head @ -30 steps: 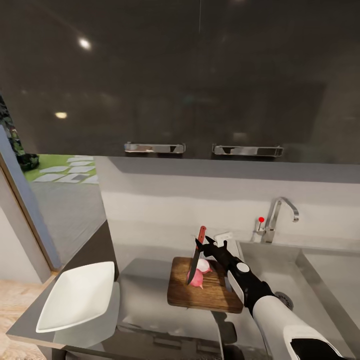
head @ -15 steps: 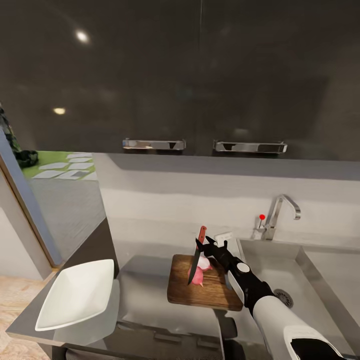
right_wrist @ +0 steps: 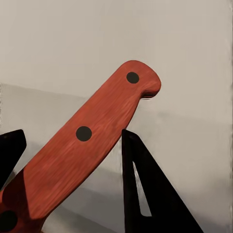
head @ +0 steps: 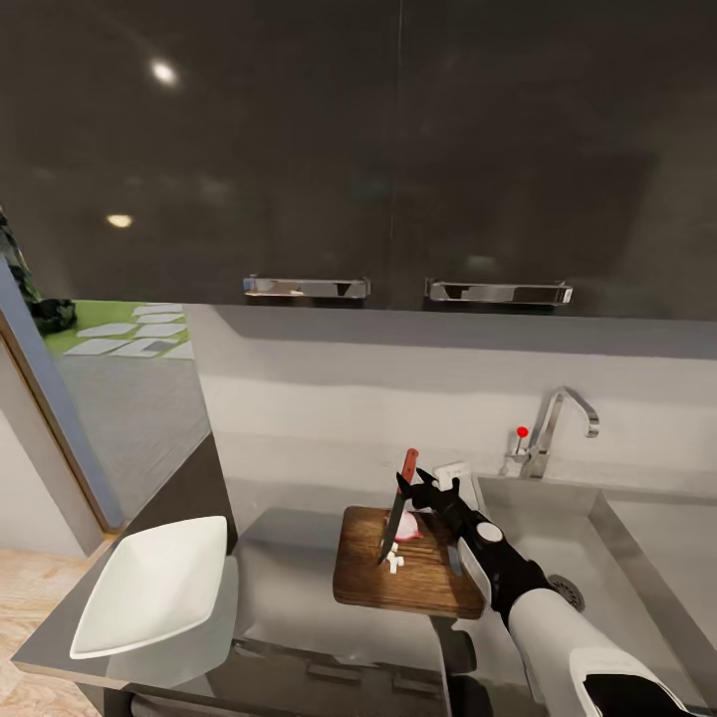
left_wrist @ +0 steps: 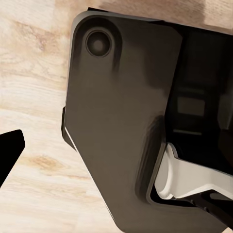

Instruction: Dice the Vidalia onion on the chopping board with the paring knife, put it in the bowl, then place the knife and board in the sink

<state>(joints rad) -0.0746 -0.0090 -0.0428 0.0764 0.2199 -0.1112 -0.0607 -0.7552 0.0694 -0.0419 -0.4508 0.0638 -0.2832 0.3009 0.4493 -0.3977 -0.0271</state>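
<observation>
The white bowl (head: 154, 586) sits on the countertop (head: 284, 588) at far left. On the chopping board (head: 408, 578), the right gripper (head: 413, 488) clamps the paring knife (head: 397, 504), tip down beside diced onion (head: 395, 564) and a pink Vidalia onion (head: 408, 528) remnant; the sink (head: 558, 538) lies right.

Paring knife (head: 396, 508) upright over chopping board (head: 408, 577)

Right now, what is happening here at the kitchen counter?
The robot's right gripper holds the paring knife by its red handle, blade pointing down onto the chopping board. A pinkish piece of Vidalia onion lies there beside a few white diced onion bits. The white bowl waits empty on the countertop.
</observation>
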